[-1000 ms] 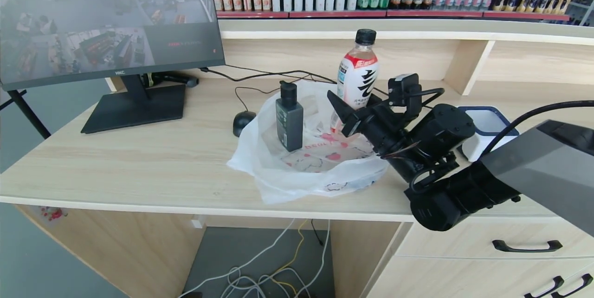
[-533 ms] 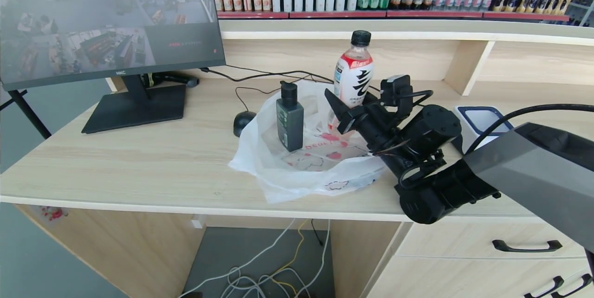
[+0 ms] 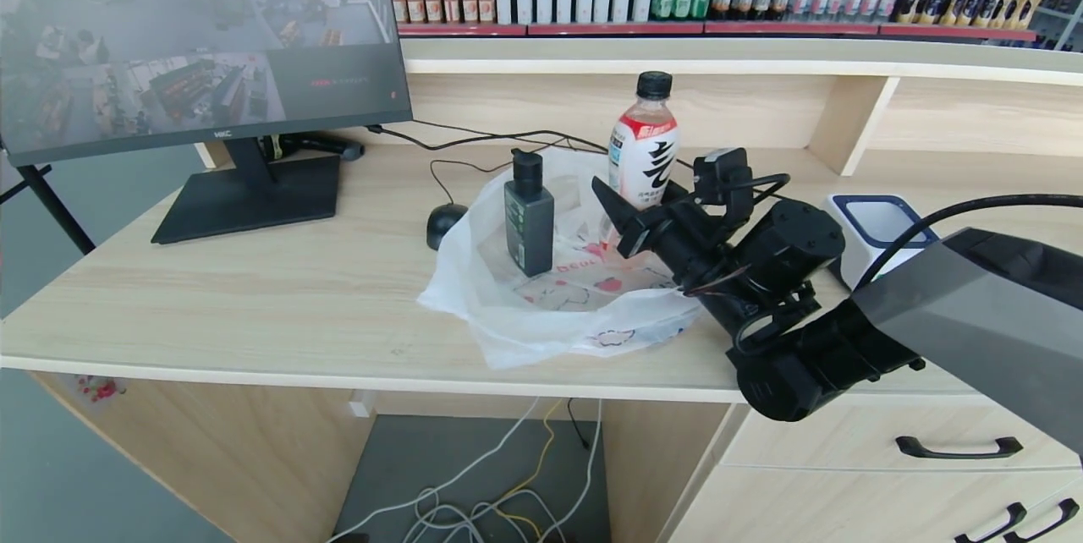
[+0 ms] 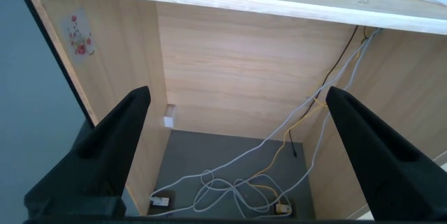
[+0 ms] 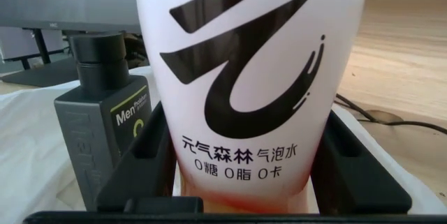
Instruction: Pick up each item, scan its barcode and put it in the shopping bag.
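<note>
Drink bottle [image 3: 645,145], white-labelled with a black cap, stands upright in the right gripper [image 3: 630,222], whose fingers are clamped on its lower body from either side. It is held over the far right part of the shopping bag [image 3: 541,315], which lies spread open on the wooden counter [image 3: 254,289]; the bottle's foot is hidden behind the gripper. A dark green bottle [image 3: 528,222] stands upright on the bag, just beside the drink. The white scanner [image 3: 880,226] sits off to the right. The left gripper [image 4: 237,91] hangs below the counter's edge, fingers wide apart and holding nothing, facing loose cables [image 4: 237,182] on the floor.
</note>
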You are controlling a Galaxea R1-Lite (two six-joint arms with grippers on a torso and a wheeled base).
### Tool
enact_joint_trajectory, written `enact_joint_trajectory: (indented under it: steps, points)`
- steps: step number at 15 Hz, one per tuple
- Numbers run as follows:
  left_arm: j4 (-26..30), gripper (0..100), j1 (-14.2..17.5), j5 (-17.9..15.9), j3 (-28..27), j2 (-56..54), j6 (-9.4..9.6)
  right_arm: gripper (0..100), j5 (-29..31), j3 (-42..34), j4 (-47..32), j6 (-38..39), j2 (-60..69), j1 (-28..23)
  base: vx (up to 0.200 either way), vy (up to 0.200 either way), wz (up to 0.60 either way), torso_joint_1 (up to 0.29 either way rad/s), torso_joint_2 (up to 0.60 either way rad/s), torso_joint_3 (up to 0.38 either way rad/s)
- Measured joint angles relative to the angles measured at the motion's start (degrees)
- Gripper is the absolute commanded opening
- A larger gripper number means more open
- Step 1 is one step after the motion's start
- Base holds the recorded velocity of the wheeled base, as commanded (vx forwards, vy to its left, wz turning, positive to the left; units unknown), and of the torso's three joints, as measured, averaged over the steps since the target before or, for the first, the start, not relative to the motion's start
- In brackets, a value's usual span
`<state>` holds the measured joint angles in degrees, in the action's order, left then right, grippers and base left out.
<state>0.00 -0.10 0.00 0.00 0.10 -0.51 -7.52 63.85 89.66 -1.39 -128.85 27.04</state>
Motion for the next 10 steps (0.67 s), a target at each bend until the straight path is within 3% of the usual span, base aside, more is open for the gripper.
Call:
enact_joint_trajectory:
  steps: [10]
  points:
    - [0.00,100,0.00,0.00,0.00,0.00,0.00,0,-0.11,1.88,-5.89,2.01,-0.22,0.16,0.000,0.000,0.00,0.000,0.00,0.000]
